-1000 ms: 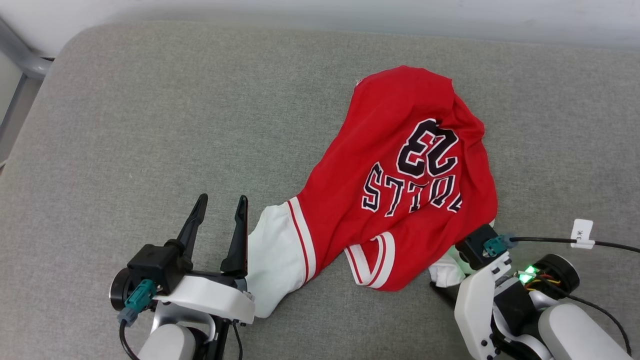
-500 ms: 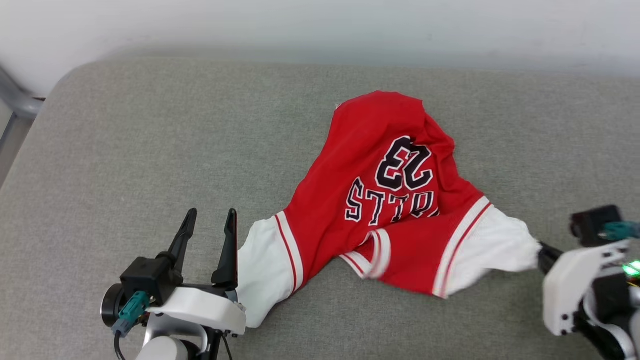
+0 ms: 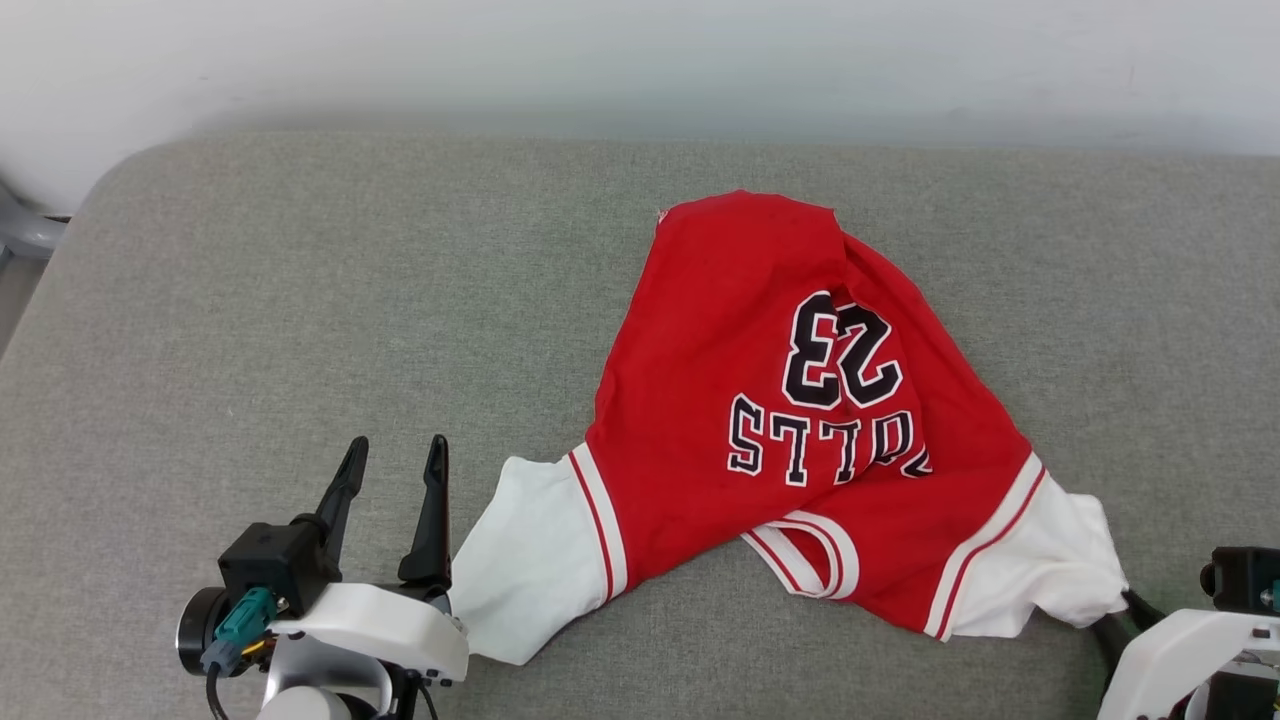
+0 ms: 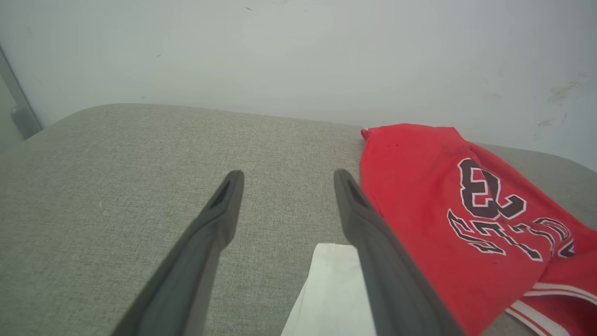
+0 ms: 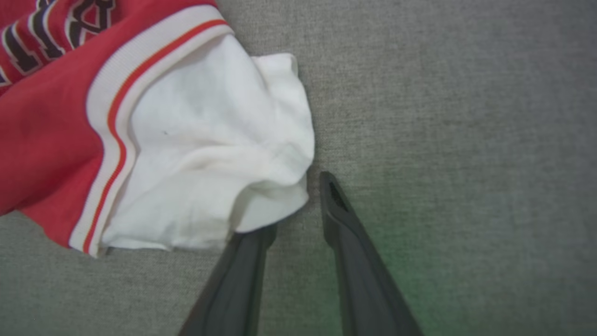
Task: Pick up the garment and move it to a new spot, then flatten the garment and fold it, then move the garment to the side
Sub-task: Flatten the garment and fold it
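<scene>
The bright red sports jersey (image 3: pixel 680 400) has black letters and a 23, all outlined in white. Its white sleeve panels are edged with white bands carrying a thin red stripe. The padded fabric cushion (image 3: pixel 300 300) is flecked mid-grey, and the wall (image 3: pixel 600 60) is plain off-white.

Grey fabric cushion (image 3: pixel 300 300) against a pale wall (image 3: pixel 640 50).

Open cushion (image 3: pixel 300 300) left of garment (image 3: pixel 780 400); wall (image 3: pixel 600 60) bounds far edge.

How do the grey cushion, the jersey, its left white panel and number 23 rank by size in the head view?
Largest first: grey cushion, jersey, left white panel, number 23; the last two look close.
</scene>
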